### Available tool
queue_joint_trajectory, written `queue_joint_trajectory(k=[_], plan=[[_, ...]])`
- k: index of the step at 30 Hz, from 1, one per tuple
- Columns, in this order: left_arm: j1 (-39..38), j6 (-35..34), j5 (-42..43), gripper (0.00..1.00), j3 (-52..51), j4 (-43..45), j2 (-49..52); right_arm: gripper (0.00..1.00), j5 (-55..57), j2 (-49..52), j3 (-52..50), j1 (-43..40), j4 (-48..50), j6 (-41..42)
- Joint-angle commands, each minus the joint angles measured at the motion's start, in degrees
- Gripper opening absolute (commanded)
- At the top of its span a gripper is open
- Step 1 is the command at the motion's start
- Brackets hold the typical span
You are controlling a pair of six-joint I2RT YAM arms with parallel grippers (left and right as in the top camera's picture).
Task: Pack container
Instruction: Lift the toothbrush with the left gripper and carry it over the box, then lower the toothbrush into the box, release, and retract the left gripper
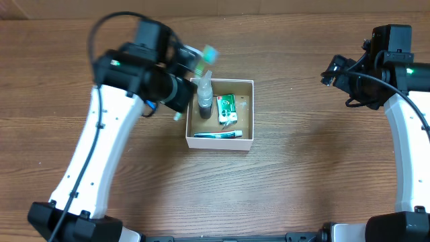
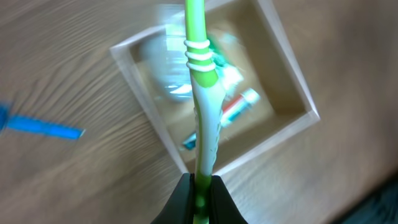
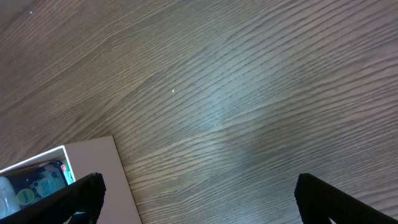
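The container (image 1: 222, 143) sits on the wooden table (image 1: 302, 168) about mid-table, a little left of centre, with its open top facing up. Inside it, a clear bottle (image 1: 205, 101) stands upright at the far left corner. A green packet (image 1: 226, 105) lies just right of the bottle, and a toothpaste tube (image 1: 218, 134) lies along the near wall.

The left gripper (image 2: 200, 183) is above the container's far left corner with its jaws clenched on the lower end of a green and white toothbrush (image 2: 208, 124). From overhead the toothbrush slants up and to the right, and its head is beyond the far wall. In the left wrist view its shaft runs across the open box below, which is blurred. A blue strip (image 2: 40, 127), too smeared to name, shows over the wood outside the container.

The right gripper (image 3: 199, 180) is well apart on the far right of the table. Its jaws are released and spread wide, with only bare wood between the fingers (image 3: 81, 196). One corner of the container shows at the lower left of the right wrist view
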Motion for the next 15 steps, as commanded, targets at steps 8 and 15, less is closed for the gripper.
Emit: queue_joint_trajectory(k=[8,15], plan=[[-8.28,27.04,-2.25,0.04,-8.33,3.72,1.18,1.00,-0.31,-0.26,0.63,-0.07,0.28,-0.15],[-8.22,32.48,-2.23,0.04,-18.27,13.55,1.64,1.00,-0.28,-0.26,0.63,-0.07,0.28,-0.15]])
